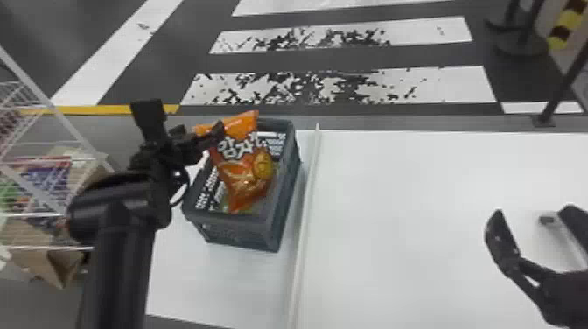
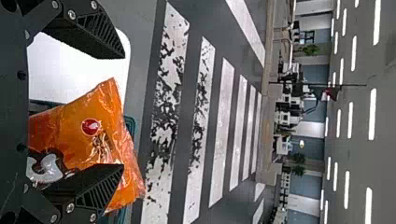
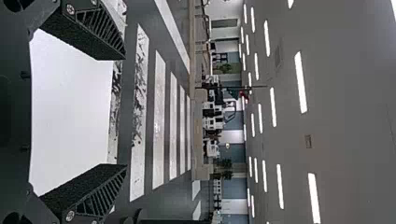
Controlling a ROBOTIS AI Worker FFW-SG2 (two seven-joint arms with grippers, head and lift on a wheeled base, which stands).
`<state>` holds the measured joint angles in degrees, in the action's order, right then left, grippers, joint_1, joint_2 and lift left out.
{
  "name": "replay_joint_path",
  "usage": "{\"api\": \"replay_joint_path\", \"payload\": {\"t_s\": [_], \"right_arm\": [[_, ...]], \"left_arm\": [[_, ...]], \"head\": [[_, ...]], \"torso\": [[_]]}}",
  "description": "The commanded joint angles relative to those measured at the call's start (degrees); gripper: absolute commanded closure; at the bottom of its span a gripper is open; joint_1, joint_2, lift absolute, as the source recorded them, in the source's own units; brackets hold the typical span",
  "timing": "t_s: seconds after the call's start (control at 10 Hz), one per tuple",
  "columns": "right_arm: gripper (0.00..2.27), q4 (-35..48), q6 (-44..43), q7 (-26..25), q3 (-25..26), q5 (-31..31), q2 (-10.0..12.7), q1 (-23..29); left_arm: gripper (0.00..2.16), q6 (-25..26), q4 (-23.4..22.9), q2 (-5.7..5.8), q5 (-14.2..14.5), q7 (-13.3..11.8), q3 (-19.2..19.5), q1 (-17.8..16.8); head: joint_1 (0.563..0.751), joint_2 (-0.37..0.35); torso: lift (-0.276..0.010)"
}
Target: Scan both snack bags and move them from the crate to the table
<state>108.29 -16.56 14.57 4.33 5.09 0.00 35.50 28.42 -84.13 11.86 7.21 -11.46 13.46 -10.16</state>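
One orange snack bag (image 1: 247,179), white lettering (image 1: 238,148)

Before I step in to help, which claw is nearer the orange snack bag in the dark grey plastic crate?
Left. The left claw is at the upper end of the orange bag; the right claw is far right, over the white table.

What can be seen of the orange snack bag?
The orange snack bag looks like glossy, crinkled plastic, with white lettering, a round yellow figure and a red badge. It stands tilted in the gray crate, its top end above the rim. One finger of the open left claw overlaps it; contact is unclear.
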Motion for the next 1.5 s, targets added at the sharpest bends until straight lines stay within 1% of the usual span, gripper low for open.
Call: {"api": "replay_joint_path", "payload": {"t_s": [0.0, 0.3, 0.4, 0.5, 0.6, 0.7, 0.8, 0.9, 1.0, 1.1, 1.2, 1.3, 1.4], "right_arm": [[0.11, 0.3, 0.0, 0.0, 0.0, 0.0, 0.1, 0.0], [0.11, 0.6, 0.0, 0.1, 0.1, 0.0, 0.1, 0.4], [0.11, 0.8, -0.2, 0.1, 0.1, 0.0, 0.1, 0.4], [0.11, 0.8, -0.2, 0.1, 0.2, 0.1, 0.1, 0.5], [0.11, 0.8, -0.2, 0.1, 0.3, 0.1, 0.1, 0.5], [0.11, 0.8, -0.4, 0.1, 0.3, 0.1, 0.1, 0.5], [0.11, 1.0, -0.4, 0.1, 0.3, 0.1, 0.1, 0.5], [0.11, 1.0, -0.4, 0.1, 0.3, 0.1, 0.1, 0.5], [0.11, 1.0, -0.4, 0.1, 0.2, 0.1, 0.1, 0.5], [0.11, 1.0, -0.4, 0.1, 0.2, 0.1, 0.1, 0.5], [0.11, 1.0, -0.5, 0.1, 0.0, 0.1, 0.1, 0.5], [0.11, 1.0, -0.7, 0.1, -0.1, 0.1, 0.1, 0.6], [0.11, 1.1, -0.9, 0.1, 0.0, 0.1, 0.1, 0.7]], "left_arm": [[0.17, 0.0, 4.1, 0.62, -0.5, -0.1, -1.3, -2.8], [0.17, 0.4, 7.2, 0.62, -0.7, -0.9, -3.3, -4.8], [0.32, 0.4, 6.6, 0.53, -0.6, -1.7, -3.4, -4.1], [0.98, 0.9, 5.1, 0.53, -0.5, -3.4, -3.1, -2.8], [2.06, 4.9, 2.6, 0.44, -0.3, -2.3, -2.6, -1.9], [2.14, 9.3, -0.1, 0.53, -0.2, -0.8, -2.1, -1.0], [2.14, 9.5, -4.0, 0.53, -0.1, -0.8, -1.1, 1.4], [2.14, 10.6, -8.4, 0.62, 0.5, -1.0, 1.0, 3.8], [2.14, 10.6, -13.0, 0.62, 2.7, -1.1, 3.1, 6.3], [2.14, 10.7, -16.6, 0.62, 5.3, -0.6, 4.8, 7.7], [2.14, 13.0, -18.5, 0.79, 8.0, -0.5, 6.2, 7.7], [2.14, 15.0, -22.5, 0.88, 11.3, -0.4, 7.9, 7.9], [2.14, 16.0, -26.5, 0.79, 15.3, 0.0, 9.3, 9.1]], "head": [[0.695, 0.198], [0.695, 0.182], [0.695, 0.178], [0.695, 0.170], [0.695, 0.162], [0.695, 0.163], [0.695, 0.169], [0.695, 0.175], [0.695, 0.186], [0.695, 0.200], [0.695, 0.206], [0.695, 0.215], [0.695, 0.218]], "torso": [[-0.037], [-0.037], [-0.037], [-0.037], [-0.037], [-0.037], [-0.037], [-0.037], [-0.037], [-0.037], [-0.037], [-0.037], [-0.037]]}}
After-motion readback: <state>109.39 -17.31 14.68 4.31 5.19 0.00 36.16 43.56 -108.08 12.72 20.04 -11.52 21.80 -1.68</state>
